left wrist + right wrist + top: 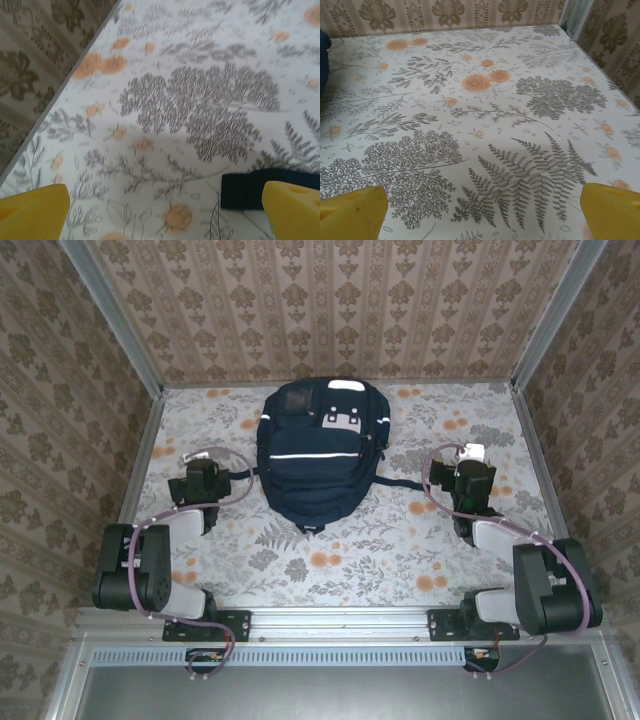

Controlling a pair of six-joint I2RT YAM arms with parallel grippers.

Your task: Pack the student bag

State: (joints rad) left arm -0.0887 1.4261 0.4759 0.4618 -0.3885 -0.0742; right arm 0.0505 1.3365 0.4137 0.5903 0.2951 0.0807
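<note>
The bag lies flat on the floral surface, centred towards the far wall, front pocket up and top end farthest from the arm bases. Its openings appear closed; the contents cannot be seen. The left hand is just left of the bag, its yellow fingers spread wide and empty, with a dark strap on the surface beside the right finger. The right hand is to the right of the bag, fingers likewise wide apart over bare surface, gripping nothing.
</note>
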